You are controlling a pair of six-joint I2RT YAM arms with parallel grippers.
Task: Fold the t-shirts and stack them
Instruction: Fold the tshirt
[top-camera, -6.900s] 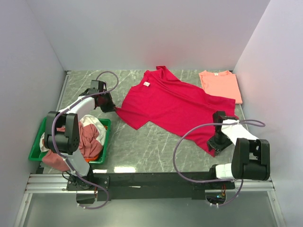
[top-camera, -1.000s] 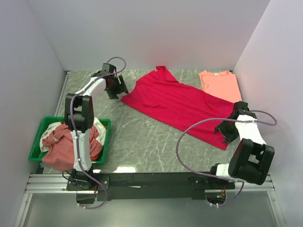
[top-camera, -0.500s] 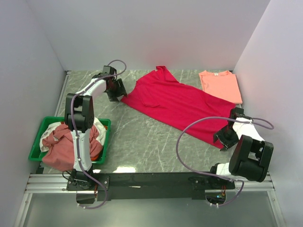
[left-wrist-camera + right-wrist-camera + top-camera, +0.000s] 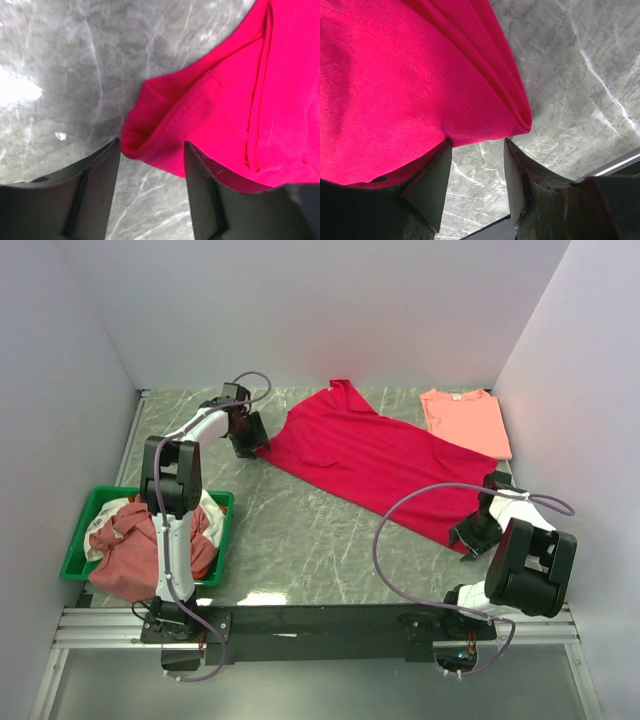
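Note:
A crimson-red t-shirt lies spread out diagonally on the marble table. My left gripper is at its left sleeve. In the left wrist view the jaws stand open, and the sleeve hem reaches just between the fingertips of that gripper. My right gripper is at the shirt's near right corner. Seen from the right wrist, that gripper is open too, with the red hem right at its fingertips and bare table between the fingers. A folded salmon-pink t-shirt lies at the back right.
A green tray at the near left holds a heap of dusty-rose and white t-shirts. White walls close in the table on three sides. The table's near edge lies close by the right gripper.
Both grippers have opened wider. The right gripper stayed at the shirt's near corner. The left gripper edged right to the sleeve.

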